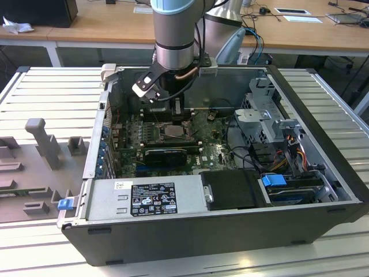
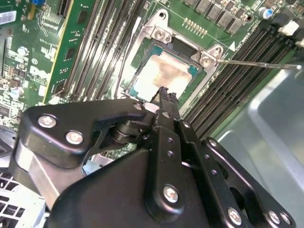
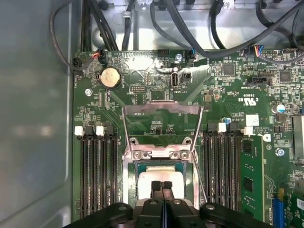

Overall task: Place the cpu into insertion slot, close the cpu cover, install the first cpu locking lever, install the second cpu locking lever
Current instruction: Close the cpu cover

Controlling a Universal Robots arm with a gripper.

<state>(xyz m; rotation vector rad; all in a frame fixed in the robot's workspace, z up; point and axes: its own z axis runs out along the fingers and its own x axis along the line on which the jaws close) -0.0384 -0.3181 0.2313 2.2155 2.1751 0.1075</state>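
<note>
Gripper [image 3: 162,186] pinched closed, nothing between the tips, poised right over the cpu [image 3: 161,175]. Cpu seated flat in the insertion slot [image 3: 129,183], mid-board between two banks of memory slots [image 3: 92,175]. The cpu cover [image 3: 162,108] is swung open, off the chip.

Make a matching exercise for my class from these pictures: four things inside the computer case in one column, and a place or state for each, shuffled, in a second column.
Column 1
1. cpu
2. cpu cover
3. gripper
4. coin battery

Column 2
A. swung open, away from the chip
B. shut, poised above the chip
C. seated in the insertion slot
D. round and silvery, on the green circuit board

Pairs: 1-C, 2-A, 3-B, 4-D
</note>
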